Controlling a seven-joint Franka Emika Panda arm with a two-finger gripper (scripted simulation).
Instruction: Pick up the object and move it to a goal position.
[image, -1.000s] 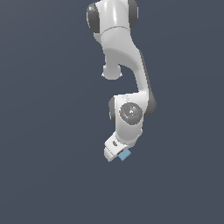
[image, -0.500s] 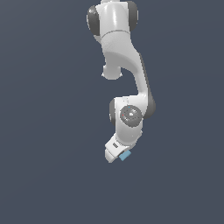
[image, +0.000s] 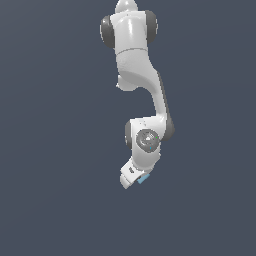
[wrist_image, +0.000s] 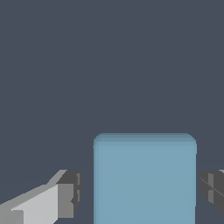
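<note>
Arm (image: 134, 75) is hanging down through the middle of the exterior view, its wrist bent toward that view's left, against a plain dark grey ground (image: 50, 150). No marker or goal is showing anywhere.

Cube (image: 144, 178), light blue and small, is sitting right at the tip of the gripper (image: 133, 178), peeking out on the exterior view's right side of the white hand. Compared with a second ago the hand is sitting closer over the cube, so less blue is showing past the white casing; the arm's pose is otherwise changing very little.

In the wrist view the cube (wrist_image: 144, 179) is filling the space between the two fingers (wrist_image: 65, 197), roughly centred. A dark gap is showing between each finger pad and the cube's side face, so the hand is spread wider than the cube and not touching it. Nothing is being held.

Reading of this: the descent looks about finished and the hand is straddling the cube, ready for closing. The pick step is not yet done; lifting and carrying are both still ahead. Where the goal lies cannot be told from these views. The cube being centred between the fingers suggests closing should catch it squarely.
</note>
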